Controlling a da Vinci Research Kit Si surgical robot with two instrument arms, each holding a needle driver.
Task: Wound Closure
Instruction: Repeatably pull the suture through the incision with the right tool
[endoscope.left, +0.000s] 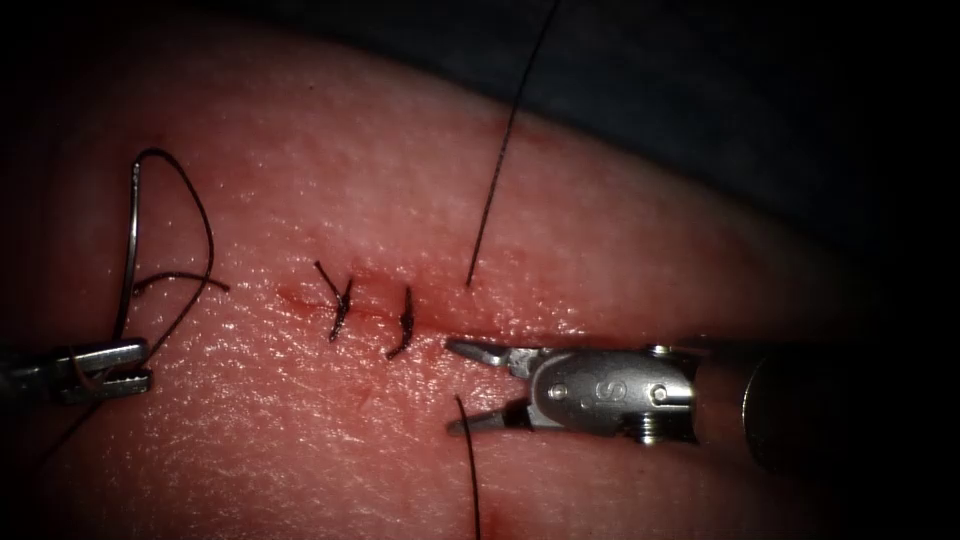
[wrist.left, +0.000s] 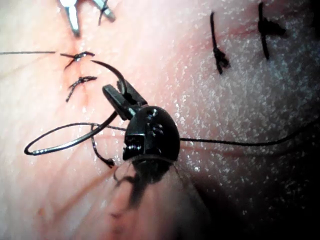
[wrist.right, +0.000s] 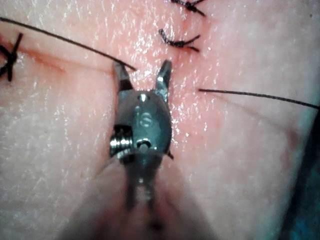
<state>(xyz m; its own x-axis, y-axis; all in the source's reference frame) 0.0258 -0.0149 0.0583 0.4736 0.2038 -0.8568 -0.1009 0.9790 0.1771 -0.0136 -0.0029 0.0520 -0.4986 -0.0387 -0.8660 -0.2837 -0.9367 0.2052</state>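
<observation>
Left hand (endoscope.left: 125, 367) clamped on the curved needle (endoscope.left: 130, 250), clear of the tissue (endoscope.left: 600, 230).
Right hand (endoscope.left: 462, 387) gapes empty beside the cut (endoscope.left: 300, 297), between two thread (endoscope.left: 500, 160) strands.

The curved needle (endoscope.left: 129, 250) stands clear of the tissue (endoscope.left: 600, 250), left of the cut (endoscope.left: 350, 305), held near one end. Dark thread (endoscope.left: 500, 150) enters the tissue beside two knotted stitches (endoscope.left: 340, 305).

glossy wet tissue (endoscope.left: 600, 230); shiny metal right tool (endoscope.left: 470, 388); wiry needle (endoscope.left: 130, 250).

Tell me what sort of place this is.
Likely a suturing practice bench: the tissue has a cut with two tied stitches. The left tool holds the needle near one end, outside the tissue; the right tool is open, holding nothing.
</observation>
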